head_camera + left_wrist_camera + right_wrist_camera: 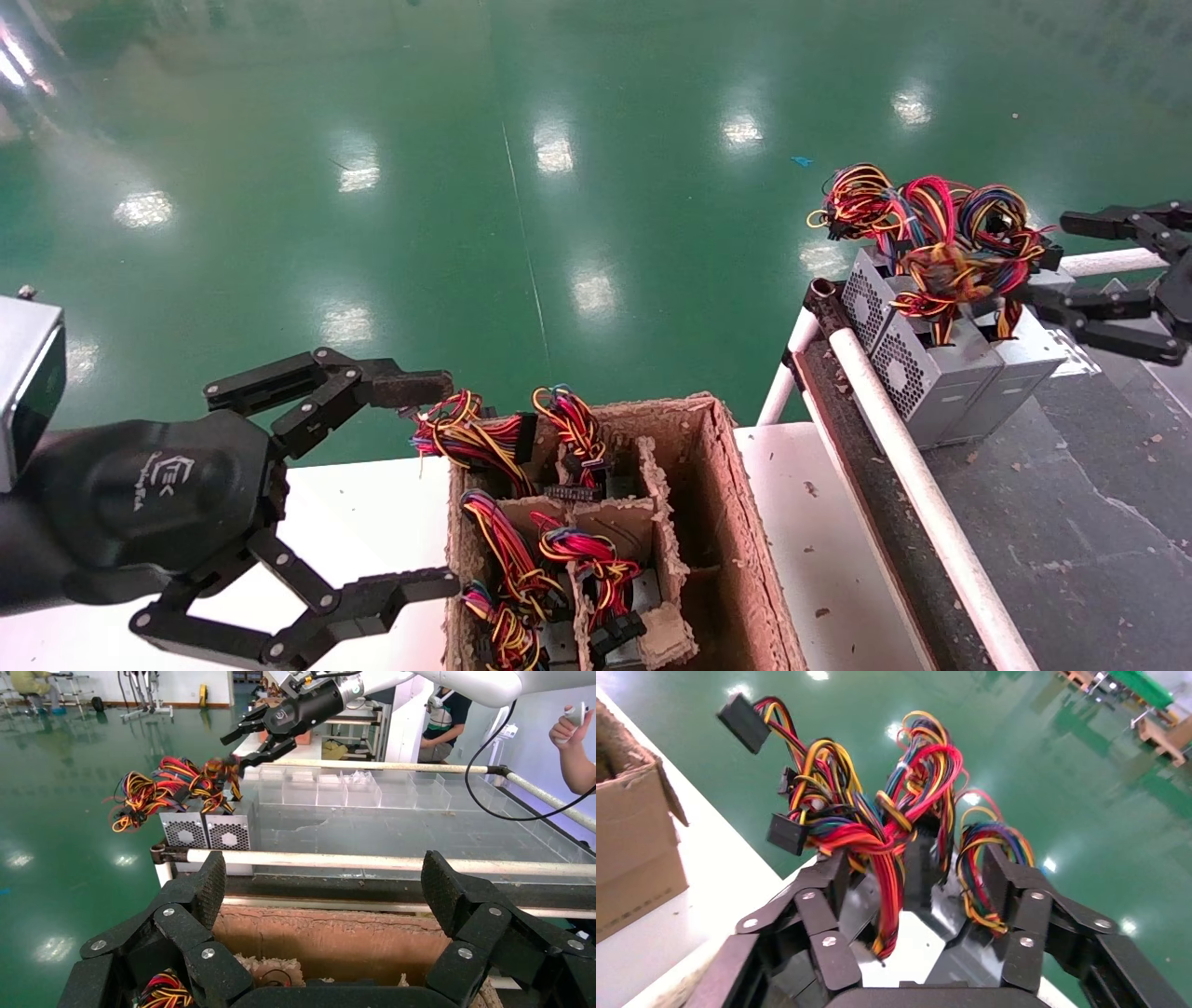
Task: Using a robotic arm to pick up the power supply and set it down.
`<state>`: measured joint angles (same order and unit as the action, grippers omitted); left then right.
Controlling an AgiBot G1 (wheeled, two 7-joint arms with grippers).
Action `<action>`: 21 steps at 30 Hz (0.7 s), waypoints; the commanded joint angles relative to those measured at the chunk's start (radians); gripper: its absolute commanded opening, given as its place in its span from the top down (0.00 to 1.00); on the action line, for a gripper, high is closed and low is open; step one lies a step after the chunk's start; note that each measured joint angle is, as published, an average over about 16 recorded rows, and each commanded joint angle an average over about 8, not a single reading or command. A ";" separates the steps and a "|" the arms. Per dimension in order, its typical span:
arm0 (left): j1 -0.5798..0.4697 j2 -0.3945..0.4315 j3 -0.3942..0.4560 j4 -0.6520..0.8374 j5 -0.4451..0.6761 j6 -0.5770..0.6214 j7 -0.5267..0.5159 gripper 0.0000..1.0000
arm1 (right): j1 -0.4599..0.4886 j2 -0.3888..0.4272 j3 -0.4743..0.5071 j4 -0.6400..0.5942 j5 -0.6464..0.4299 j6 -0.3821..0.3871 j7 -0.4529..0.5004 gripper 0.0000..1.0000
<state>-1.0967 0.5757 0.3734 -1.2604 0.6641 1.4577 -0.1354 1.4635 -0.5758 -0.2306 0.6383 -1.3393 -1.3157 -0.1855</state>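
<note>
Silver power supplies [931, 373] stand side by side on the dark belt at the right, fan grilles [228, 834] facing the rail, their wire bundles [931, 224] sticking up. My right gripper [1090, 275] hovers open just to the right of them. In the right wrist view its fingers [838, 867] straddle the wires [884, 839] above a silver casing [891, 952] without pinching anything. My left gripper [450, 485] hangs wide open at the lower left beside a cardboard box [722, 503]. That box holds several more power supplies with coloured wires [512, 559]. Nothing lies between the left gripper's [325, 881] fingers.
A white rail [894, 438] borders the dark belt [1071, 522], next to the white table [819, 540]. Green floor lies beyond. Clear plastic bins [351, 790] line the belt's far side, with people behind them. The cardboard box [631, 832] sits on the white table.
</note>
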 commanded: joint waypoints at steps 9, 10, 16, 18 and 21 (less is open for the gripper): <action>0.000 0.000 0.000 0.000 0.000 0.000 0.000 0.00 | -0.003 0.028 0.021 -0.040 0.033 -0.021 0.017 0.00; 0.000 0.000 0.000 0.000 0.000 0.000 0.000 0.00 | -0.003 0.029 0.027 -0.046 0.043 -0.022 0.016 0.00; 0.000 0.000 0.000 0.000 0.000 0.000 0.000 0.00 | -0.017 0.030 0.064 -0.071 0.118 -0.029 0.016 0.00; 0.000 0.000 0.000 0.000 0.000 0.000 0.000 0.00 | -0.027 0.028 0.069 -0.065 0.142 -0.034 0.023 0.00; 0.000 0.000 0.000 0.000 0.000 0.000 0.000 0.00 | -0.044 0.026 0.065 -0.035 0.167 -0.041 0.038 0.00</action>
<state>-1.0966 0.5755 0.3734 -1.2601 0.6639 1.4574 -0.1352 1.4183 -0.5506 -0.1690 0.6109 -1.1751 -1.3568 -0.1445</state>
